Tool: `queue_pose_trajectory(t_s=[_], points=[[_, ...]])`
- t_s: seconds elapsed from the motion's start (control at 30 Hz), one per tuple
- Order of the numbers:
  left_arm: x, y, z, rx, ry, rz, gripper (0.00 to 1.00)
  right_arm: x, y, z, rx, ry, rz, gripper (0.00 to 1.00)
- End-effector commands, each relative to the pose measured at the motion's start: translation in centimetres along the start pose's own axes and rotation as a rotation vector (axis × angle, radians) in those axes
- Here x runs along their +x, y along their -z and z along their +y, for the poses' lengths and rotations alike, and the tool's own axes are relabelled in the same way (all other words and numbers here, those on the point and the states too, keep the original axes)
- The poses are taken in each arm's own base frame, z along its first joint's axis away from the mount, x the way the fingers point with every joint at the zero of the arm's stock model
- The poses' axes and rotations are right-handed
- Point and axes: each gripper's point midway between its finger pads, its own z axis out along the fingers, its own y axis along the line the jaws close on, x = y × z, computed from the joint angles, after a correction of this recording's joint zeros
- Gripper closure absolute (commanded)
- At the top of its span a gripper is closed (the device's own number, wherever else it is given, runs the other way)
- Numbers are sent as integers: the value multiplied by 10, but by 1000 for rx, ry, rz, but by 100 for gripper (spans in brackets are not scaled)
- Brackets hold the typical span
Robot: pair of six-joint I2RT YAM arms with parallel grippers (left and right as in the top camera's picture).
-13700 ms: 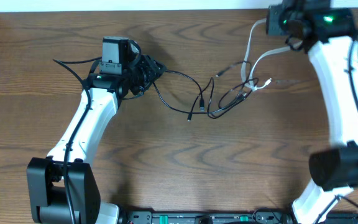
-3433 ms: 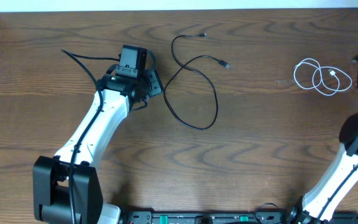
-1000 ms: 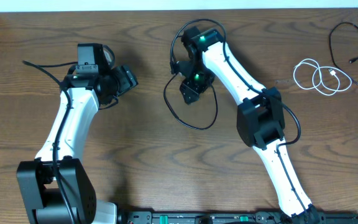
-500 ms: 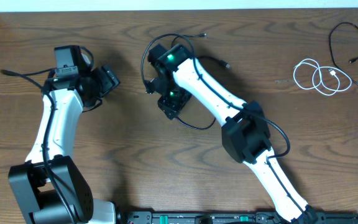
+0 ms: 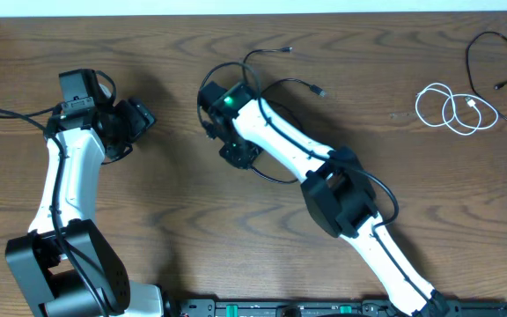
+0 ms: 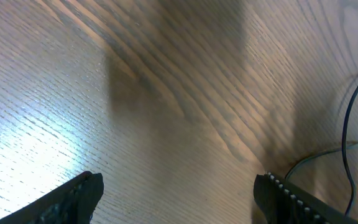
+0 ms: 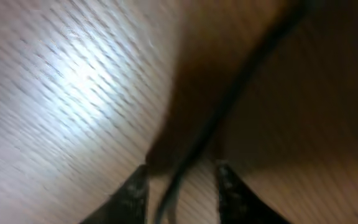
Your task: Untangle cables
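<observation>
A long black cable [image 5: 319, 91] lies looped on the wooden table at centre, both small plug ends toward the back. My right gripper [image 5: 239, 151] is low over the loop's left side. In the blurred right wrist view the black cable [image 7: 241, 81] runs between the fingers of the right gripper [image 7: 180, 179], with a narrow gap on each side. The white cable [image 5: 451, 110] lies coiled by itself at the far right. My left gripper [image 5: 141, 119] stands wide open at the left, and in its wrist view the left gripper [image 6: 179, 199] has only bare wood between the fingers.
A second thin black cord [image 5: 468, 58] curls at the back right corner beside the white coil. The right arm [image 5: 341, 189] stretches diagonally across the table's middle. The table's back edge [image 5: 253, 12] meets a white wall.
The right arm has swung left over the black cable and its jaws have opened a little around it. The left arm has drawn back to the left, still open.
</observation>
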Motion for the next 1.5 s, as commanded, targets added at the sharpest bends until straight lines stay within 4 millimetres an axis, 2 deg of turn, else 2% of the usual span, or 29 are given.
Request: queue_pose_trajectory(t_s=[0.0, 0.1, 0.17, 0.27, 0.33, 0.4, 0.47, 0.57, 0.67, 0.8, 0.9, 0.93, 1.03, 1.13, 1.2, 1.23, 1.47], points=[[-8, 9, -5, 14, -23, -28, 18, -3, 14, 2, 23, -3, -31, 81], [-8, 9, -6, 20, -23, -24, 18, -1, 14, 1, 16, -15, -24, 89], [-6, 9, -6, 19, -23, -20, 18, -1, 14, 0, 15, -21, -23, 98], [-3, 9, -4, 11, -19, -5, 18, -2, 15, -4, 14, -52, -31, 99], [1, 9, -2, 2, -15, 11, 18, -8, 27, -4, -10, -78, -65, 99], [6, 9, 0, -6, -10, 30, 18, -15, 52, -10, -52, -114, -133, 99], [11, 9, -3, 7, -12, 50, 18, -23, 89, -26, -88, -151, -229, 99], [19, 8, -12, 37, -25, 78, 18, -22, 161, -68, -108, -225, -405, 99], [28, 6, -22, 45, -53, 98, 18, -4, 237, -119, -84, -333, -584, 99], [47, 2, -45, 65, -94, 127, 20, 44, 339, -193, -49, -517, -864, 99], [62, -1, -69, 96, -163, 139, 20, 99, 412, -249, -41, -652, -1095, 99], [67, -1, -75, 105, -183, 142, 20, 121, 434, -265, -45, -691, -1171, 99], [81, -3, -96, 137, -245, 146, 20, 179, 482, -301, -69, -795, -1350, 99], [91, -3, -115, 173, -297, 139, 20, 239, 514, -333, -44, -915, -1476, 99], [96, -3, -125, 189, -327, 131, 20, 273, 525, -349, -12, -983, -1528, 99], [102, -4, -132, 198, -351, 127, 20, 305, 534, -363, 22, -1047, -1572, 99], [113, -3, -144, 221, -388, 131, 20, 395, 545, -390, 140, -1196, -1650, 99]])
